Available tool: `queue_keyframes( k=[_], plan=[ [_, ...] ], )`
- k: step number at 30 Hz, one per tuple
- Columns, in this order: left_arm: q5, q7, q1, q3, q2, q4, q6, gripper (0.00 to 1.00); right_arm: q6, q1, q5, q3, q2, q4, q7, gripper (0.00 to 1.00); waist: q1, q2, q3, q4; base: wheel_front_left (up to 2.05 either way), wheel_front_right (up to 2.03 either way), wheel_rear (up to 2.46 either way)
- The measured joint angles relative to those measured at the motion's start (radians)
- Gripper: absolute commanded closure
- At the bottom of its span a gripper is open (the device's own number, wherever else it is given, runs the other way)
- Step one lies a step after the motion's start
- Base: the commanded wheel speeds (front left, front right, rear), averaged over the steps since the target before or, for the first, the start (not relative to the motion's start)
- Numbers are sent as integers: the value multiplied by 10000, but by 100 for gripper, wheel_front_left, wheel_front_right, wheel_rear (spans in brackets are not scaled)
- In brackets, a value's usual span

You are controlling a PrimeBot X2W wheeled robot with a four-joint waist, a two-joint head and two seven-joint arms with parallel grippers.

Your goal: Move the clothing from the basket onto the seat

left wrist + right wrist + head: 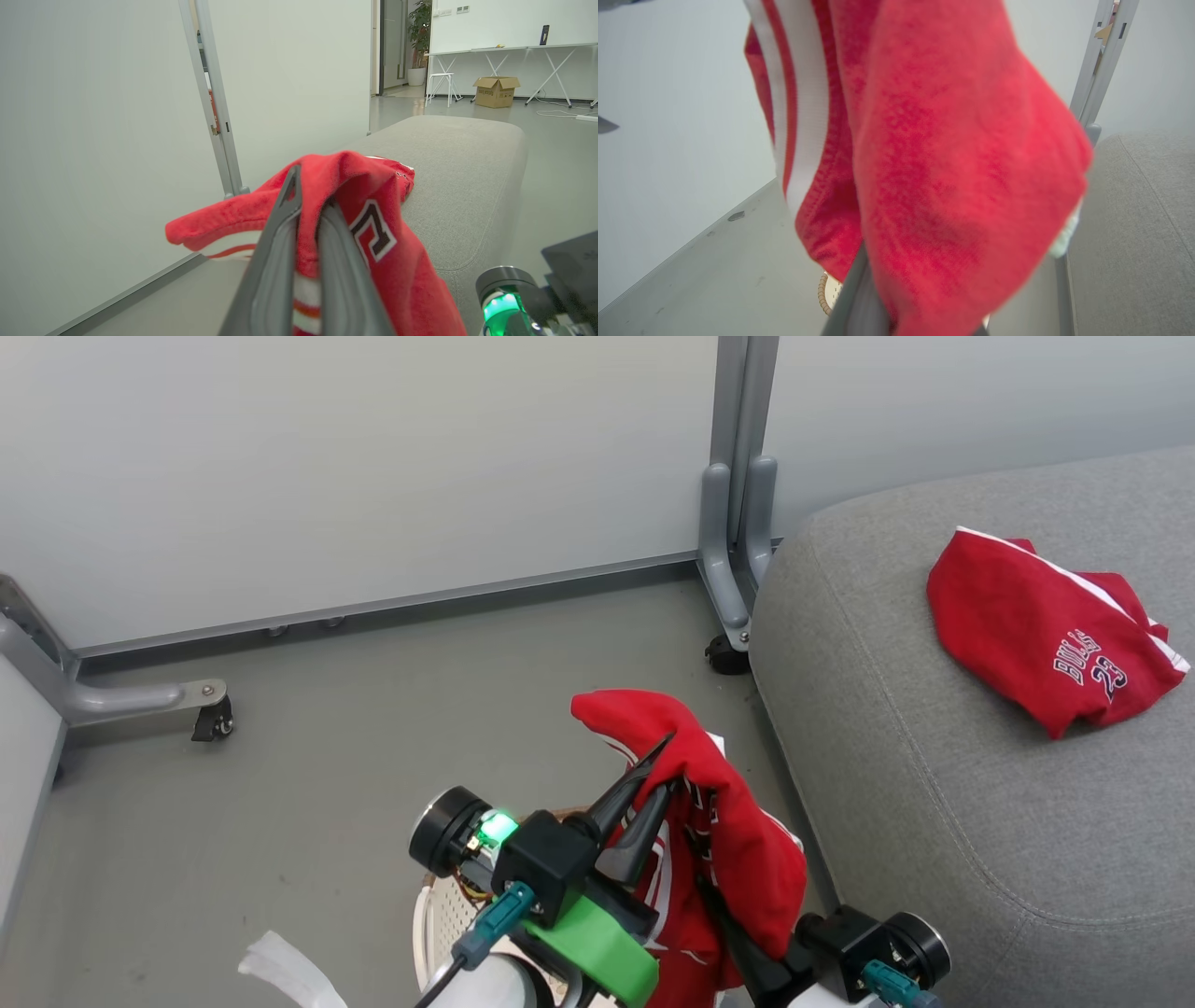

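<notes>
Two red basketball garments show in your head view: the "BULLS 23" jersey (pixel 1046 635) lies on the grey woven sofa seat (pixel 896 737), and the black-and-white-lettered garment (pixel 742 845) hangs over the cream perforated basket (pixel 428 917) from your raised left gripper (pixel 665 767). Left wrist view: its fingers (pixel 275 261) clamp that cloth. Right wrist view: your right gripper (pixel 866 308) is closed under the drape, its grip hidden.

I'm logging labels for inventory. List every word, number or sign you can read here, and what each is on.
"BULLS 23": on the red garment lying on the seat.
Black-and-white lettering on the hanging garment in the left gripper: parts of several characters show, not readable.
Print on the cardboard box: too small to read.
</notes>
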Motion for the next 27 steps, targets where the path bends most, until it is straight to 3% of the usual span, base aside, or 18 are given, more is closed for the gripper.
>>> queue_keyframes(
  k=[14, 15, 16, 27],
  plan=[
    [12, -100, -9, 88, 104, 489, 255, 100, 2, 2, 134, 77, -104, -19, 0, 100, 0, 0, 136, 6, 0, 0, 0],
    [12, -100, -9, 88, 113, 518, 259, 78, 2, 1, 138, 81, -104, -27, 0, 100, 0, 0, 150, 9, 0, 0, 0],
    [-8, -84, -9, 96, 111, 554, 278, 0, 0, 1, 148, 82, -104, -33, 0, 100, 0, 0, 161, 12, 0, 0, 0],
    [-33, 2, -37, 94, 159, 711, 433, 0, 0, 1, 238, 111, -119, -79, 0, 100, 0, 0, 212, 53, 0, 0, 0]
  ],
)
